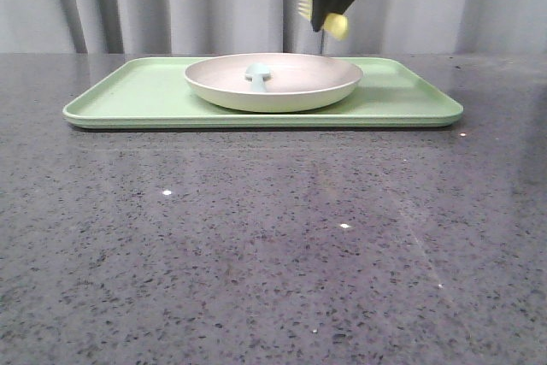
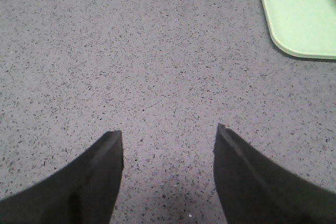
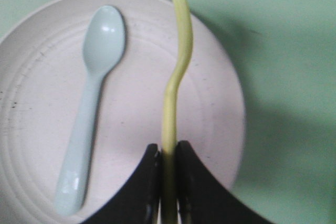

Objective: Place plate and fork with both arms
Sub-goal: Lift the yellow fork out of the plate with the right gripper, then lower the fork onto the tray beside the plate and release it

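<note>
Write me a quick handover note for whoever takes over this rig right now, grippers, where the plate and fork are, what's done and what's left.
Right gripper: shut on the fork, held in the air above the plate.
Left gripper: open, empty, over bare table beside a corner of the green tray.
Plate: sitting on the tray, with a light-blue spoon lying inside it.
Done: plate placed, fork picked up.
Left: set the fork down and release; it probably goes onto the tray next to the plate.

Green tray (image 1: 128,91) on speckled table (image 1: 256,254)
</note>
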You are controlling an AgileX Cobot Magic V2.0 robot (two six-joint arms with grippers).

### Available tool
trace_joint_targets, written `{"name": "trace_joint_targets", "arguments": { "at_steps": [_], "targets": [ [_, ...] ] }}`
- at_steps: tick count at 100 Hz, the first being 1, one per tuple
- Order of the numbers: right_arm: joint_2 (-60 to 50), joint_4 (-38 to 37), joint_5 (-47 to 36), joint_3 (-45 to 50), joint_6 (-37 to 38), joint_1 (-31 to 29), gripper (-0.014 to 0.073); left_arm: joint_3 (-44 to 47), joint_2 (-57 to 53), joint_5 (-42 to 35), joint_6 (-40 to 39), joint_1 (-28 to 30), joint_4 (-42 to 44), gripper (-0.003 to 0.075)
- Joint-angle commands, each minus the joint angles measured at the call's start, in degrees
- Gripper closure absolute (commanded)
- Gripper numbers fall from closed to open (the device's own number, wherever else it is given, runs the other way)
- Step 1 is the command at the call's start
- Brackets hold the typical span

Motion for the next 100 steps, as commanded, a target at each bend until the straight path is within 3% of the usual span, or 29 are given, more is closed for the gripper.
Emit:
{"name": "trace_joint_targets", "arguments": {
  "at_steps": [1, 26, 41, 67, 100],
  "targets": [
    [-5.1, -0.4, 0.1, -1.9, -1.4, -2.1, 0.0683, -1.5, 0.3, -3.7, -0.5, 0.1, -0.3, 0.0336],
    [-7.5, 6.3, 2.7, -1.4, -7.8, -9.1, 0.0683, -1.5, 0.3, -3.7, -0.5, 0.1, -0.3, 0.0336],
    [-10.5, 7.5, -0.3, 5.6, -8.6, -11.7, 0.0683, -1.5, 0.3, -3.7, -0.5, 0.1, -0.3, 0.0336],
    [-14.6, 10.2, -13.1, 22.4, -8.7, -12.2, 0.0683, -1.5, 0.3, -3.7, -0.5, 0.1, -0.3, 0.0336],
    [-14.2, 15.0, -17.8, 24.8, -10.3, -11.6, 0.0683, -1.5, 0.3, -3.7, -0.5, 0.1, -0.3, 0.0336]
  ]
}}
